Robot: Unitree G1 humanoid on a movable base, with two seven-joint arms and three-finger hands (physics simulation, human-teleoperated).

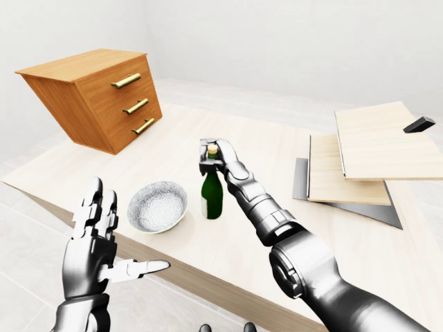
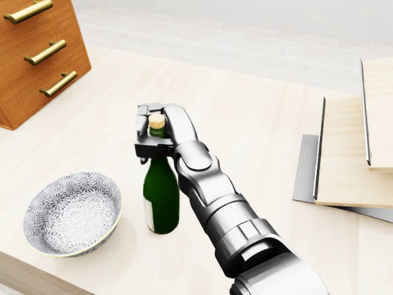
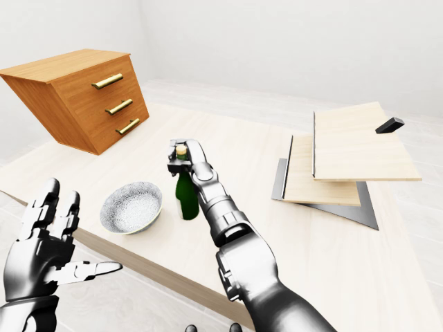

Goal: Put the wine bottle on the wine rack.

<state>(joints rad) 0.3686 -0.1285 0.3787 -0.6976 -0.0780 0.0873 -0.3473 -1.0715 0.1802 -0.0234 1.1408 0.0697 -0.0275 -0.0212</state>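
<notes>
The right hand (image 2: 161, 132) is wrapped around the neck of the wine bottle (image 2: 161, 200), its fingers (image 2: 147, 112) curling over from the far side and the thumb crossing below the cork, so the grip is closed on the bottle just under its top. The bottle stands upright on the table (image 2: 258, 141), long axis vertical, cork end pointing up and base resting on the pale wood. In the head view it sits just right of the patterned bowl (image 2: 72, 213), near it but not touching. The right arm reaches in from the lower right of that view, forearm slanting up and to the left, wrist bent so the hand comes at the neck from the right.

The left hand (image 1: 97, 242) hangs low at the bottom left of the left-eye view, off the table's near edge, fingers spread straight up and thumb pointing right, holding nothing.

A wooden drawer chest (image 1: 100, 97) with brass handles sits tilted at the table's upper left. At the right lies a stack of light wooden boards on a grey plate (image 1: 360, 162), well apart from the bottle, with a small dark block (image 1: 419, 124) on the top board.
</notes>
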